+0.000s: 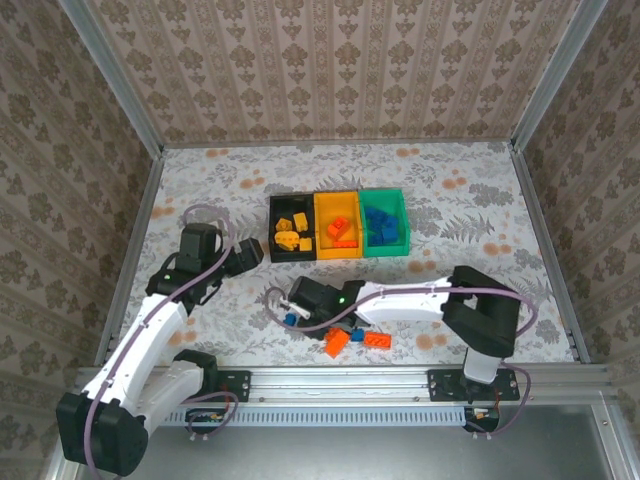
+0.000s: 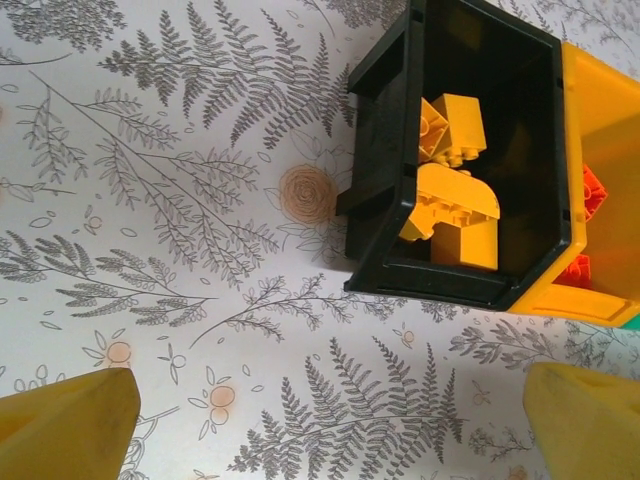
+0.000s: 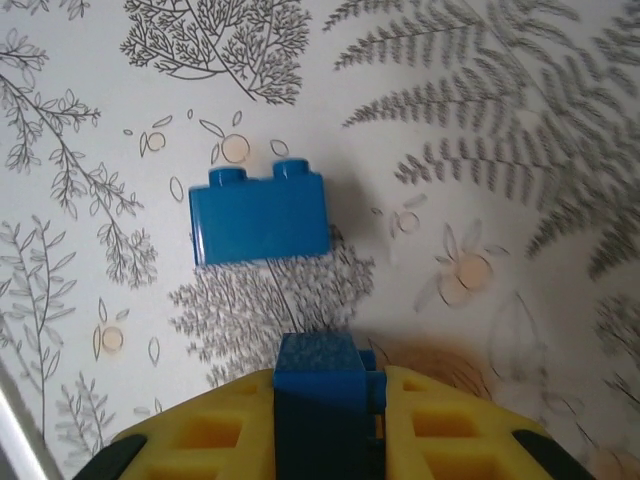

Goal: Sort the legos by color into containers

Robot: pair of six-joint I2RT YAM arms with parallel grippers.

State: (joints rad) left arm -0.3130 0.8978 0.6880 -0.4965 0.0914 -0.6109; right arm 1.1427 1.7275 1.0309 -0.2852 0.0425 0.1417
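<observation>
I see three joined bins mid-counter (image 1: 480, 200). The black bin (image 1: 272, 228), left, holds yellow bricks (image 1: 290, 232). The yellow-orange bin (image 1: 328, 208), middle, holds orange-red bricks (image 1: 340, 229). The green bin (image 1: 385, 196), right, holds blue bricks (image 1: 382, 224). Nearer me, two loose orange-red pieces (image 1: 337, 343) lie side by side. A two-stud blue brick (image 3: 262, 213) lies on the counter, and another blue piece (image 3: 320, 385) is clamped in my right jaws.

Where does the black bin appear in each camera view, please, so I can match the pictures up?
Top external: the black bin is leftmost of three joined bins, just left of centre, yellow bricks inside.
Left wrist: upper right, seen at an angle, the same yellow bricks inside.
Right wrist: faces a loose blue brick on the cloth, beyond the held blue brick.
Shared landmark: the yellow-orange bin joined to its right side, at the left wrist view's right edge.
</observation>
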